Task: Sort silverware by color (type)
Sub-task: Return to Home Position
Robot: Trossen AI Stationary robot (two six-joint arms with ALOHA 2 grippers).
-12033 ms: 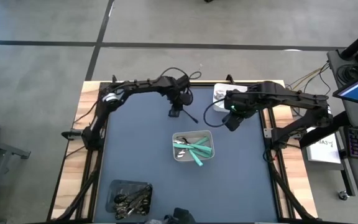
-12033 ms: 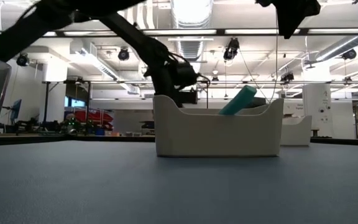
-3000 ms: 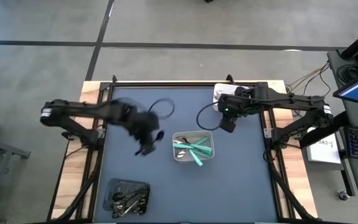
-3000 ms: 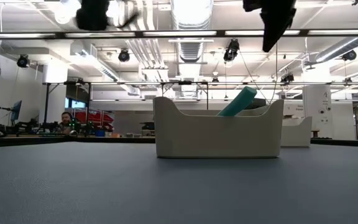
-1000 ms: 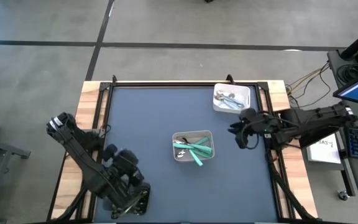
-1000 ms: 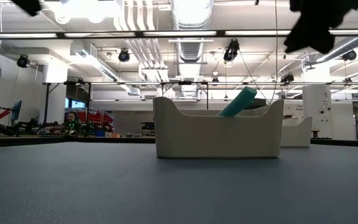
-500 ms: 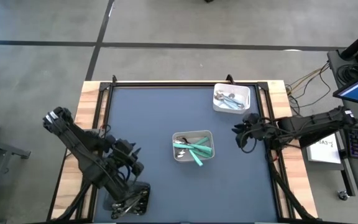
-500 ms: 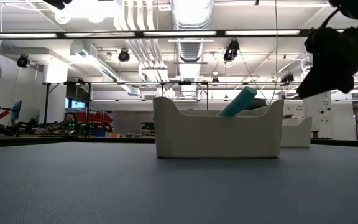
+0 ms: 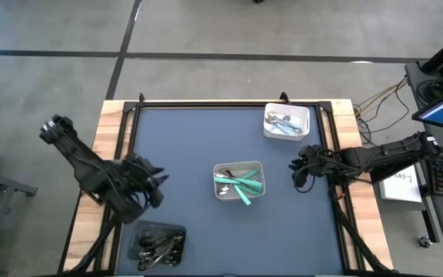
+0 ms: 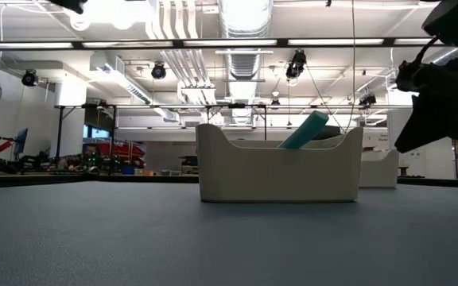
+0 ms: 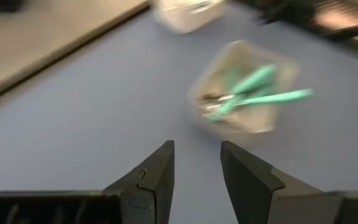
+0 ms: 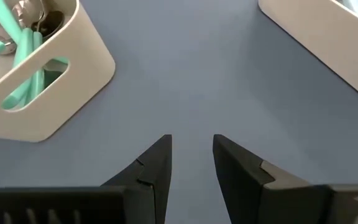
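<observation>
1. Over the left part of the table (image 9: 198, 142) hangs the left claw (image 9: 154, 181), betw. the left edge & the grey bin (image 9: 238, 164), just past the black bin (image 9: 136, 240); it points twd the grey bin; its fingers are spread a little w/ a narrow gap, nothing betw. them.
2. Over the table's right part hangs the right claw (image 9: 297, 169), near the right edge; it is beside the grey bin but apart from it, w/ the white bin (image 9: 308, 121) further twd the far edge; its fingers are parted by a narrow gap, gripping nothing; in the low view it shows as a dark shape at upper right, clear of the table top.
3. In the grey bin, at table centre, lies the teal-handled silverware (image 9: 243, 183); metal heads sit in the bin's left half, handles cross each other; one handle juts over the rim on the near-right side; in the low view a teal handle leans up above the rim.
4. In the white bin, at the far right corner, lies the pale-blue-handled silverware (image 9: 284, 123); shiny heads show; count can't be told.
5. In the black bin, at the near left corner, the black silverware (image 9: 162, 246) is piled; pieces overlap, so no count.
</observation>
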